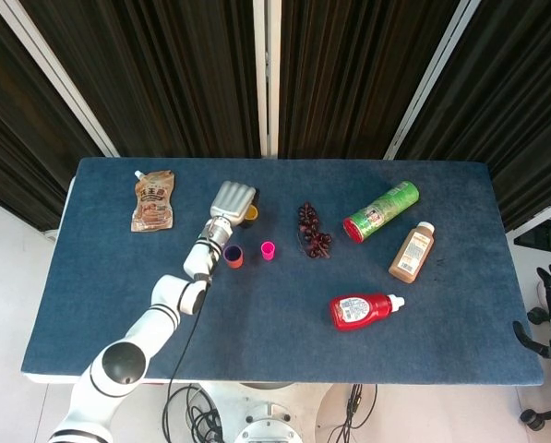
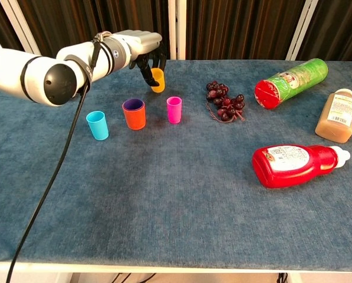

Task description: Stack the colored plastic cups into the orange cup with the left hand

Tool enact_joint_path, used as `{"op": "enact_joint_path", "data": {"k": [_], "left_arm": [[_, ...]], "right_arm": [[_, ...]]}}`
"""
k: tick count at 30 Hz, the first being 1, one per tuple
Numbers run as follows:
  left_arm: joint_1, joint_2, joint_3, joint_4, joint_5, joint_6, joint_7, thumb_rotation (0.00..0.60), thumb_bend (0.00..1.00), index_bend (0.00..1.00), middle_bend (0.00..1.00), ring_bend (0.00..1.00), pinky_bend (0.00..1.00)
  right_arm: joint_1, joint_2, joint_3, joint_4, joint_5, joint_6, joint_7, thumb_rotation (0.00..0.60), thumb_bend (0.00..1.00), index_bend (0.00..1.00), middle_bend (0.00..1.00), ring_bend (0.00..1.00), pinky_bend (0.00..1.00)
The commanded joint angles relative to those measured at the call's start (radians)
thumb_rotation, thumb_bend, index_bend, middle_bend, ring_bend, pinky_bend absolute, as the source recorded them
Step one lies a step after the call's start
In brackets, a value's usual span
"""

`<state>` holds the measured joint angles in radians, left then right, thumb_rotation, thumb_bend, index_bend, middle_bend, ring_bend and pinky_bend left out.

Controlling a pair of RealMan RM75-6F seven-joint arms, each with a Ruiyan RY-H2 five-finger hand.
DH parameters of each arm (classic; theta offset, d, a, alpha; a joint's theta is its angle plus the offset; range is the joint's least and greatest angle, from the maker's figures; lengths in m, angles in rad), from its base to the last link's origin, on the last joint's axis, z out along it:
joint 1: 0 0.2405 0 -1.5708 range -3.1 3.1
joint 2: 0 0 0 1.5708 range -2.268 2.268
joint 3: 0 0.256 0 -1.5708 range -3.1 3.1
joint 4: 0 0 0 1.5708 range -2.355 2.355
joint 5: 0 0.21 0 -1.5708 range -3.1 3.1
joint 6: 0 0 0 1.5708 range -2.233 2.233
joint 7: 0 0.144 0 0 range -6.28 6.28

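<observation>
Magenta cup [image 2: 174,109] just right of orange cup [image 2: 134,114]; blue cup [image 2: 97,125] left; open cloth in front.

A brown pouch [image 1: 153,200] lies far left. Grapes [image 2: 224,101], a green can [image 2: 290,75], a brown bottle [image 2: 337,116] and a red bottle [image 2: 296,165] lie right.
</observation>
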<state>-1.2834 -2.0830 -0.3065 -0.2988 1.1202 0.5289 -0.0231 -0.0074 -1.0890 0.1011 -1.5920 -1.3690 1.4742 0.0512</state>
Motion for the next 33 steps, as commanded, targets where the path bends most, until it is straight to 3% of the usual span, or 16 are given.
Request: {"op": "enact_joint_path", "data": {"k": [1, 6, 12, 16, 19, 24, 33], "left_arm": [[0.008, 0.041, -0.006, -0.052, 0.017, 0.039, -0.018, 0.600, 0.26, 0.52, 0.51, 0.54, 0.69], [0.039, 0.174, -0.015, -0.246, 0.018, 0.053, 0.008, 0.600, 0.26, 0.52, 0.51, 0.54, 0.69], [0.126, 0.448, 0.010, -0.702, -0.079, 0.029, 0.191, 0.600, 0.26, 0.53, 0.51, 0.54, 0.69], [0.183, 0.580, 0.051, -0.973, -0.191, 0.117, 0.329, 0.600, 0.26, 0.53, 0.51, 0.54, 0.69], [0.205, 0.636, 0.077, -1.112, -0.255, 0.187, 0.405, 0.600, 0.26, 0.53, 0.51, 0.54, 0.69], [0.218, 0.681, 0.110, -1.242, -0.306, 0.268, 0.486, 0.600, 0.26, 0.53, 0.51, 0.54, 0.69], [0.214, 0.698, 0.162, -1.285, -0.360, 0.298, 0.563, 0.600, 0.26, 0.53, 0.51, 0.54, 0.68]], "right_arm": [[0.000, 0.001, 0.001, 0.000, 0.002, -0.001, -0.001, 0.600, 0.23, 0.00, 0.00, 0.00, 0.00], [0.002, 0.001, 0.002, -0.006, -0.005, 0.005, -0.008, 0.600, 0.23, 0.00, 0.00, 0.00, 0.00], [0.002, 0.001, -0.001, -0.022, -0.021, 0.016, -0.021, 0.600, 0.23, 0.00, 0.00, 0.00, 0.00], [0.004, -0.004, -0.003, -0.022, -0.025, 0.017, -0.026, 0.600, 0.23, 0.00, 0.00, 0.00, 0.00], [0.003, -0.010, -0.007, -0.023, -0.035, 0.022, -0.030, 0.600, 0.23, 0.00, 0.00, 0.00, 0.00], [-0.001, -0.015, -0.017, -0.022, -0.047, 0.028, -0.041, 0.600, 0.23, 0.00, 0.00, 0.00, 0.00], [-0.006, -0.020, -0.024, -0.022, -0.055, 0.035, -0.047, 0.600, 0.23, 0.00, 0.00, 0.00, 0.00]]}}
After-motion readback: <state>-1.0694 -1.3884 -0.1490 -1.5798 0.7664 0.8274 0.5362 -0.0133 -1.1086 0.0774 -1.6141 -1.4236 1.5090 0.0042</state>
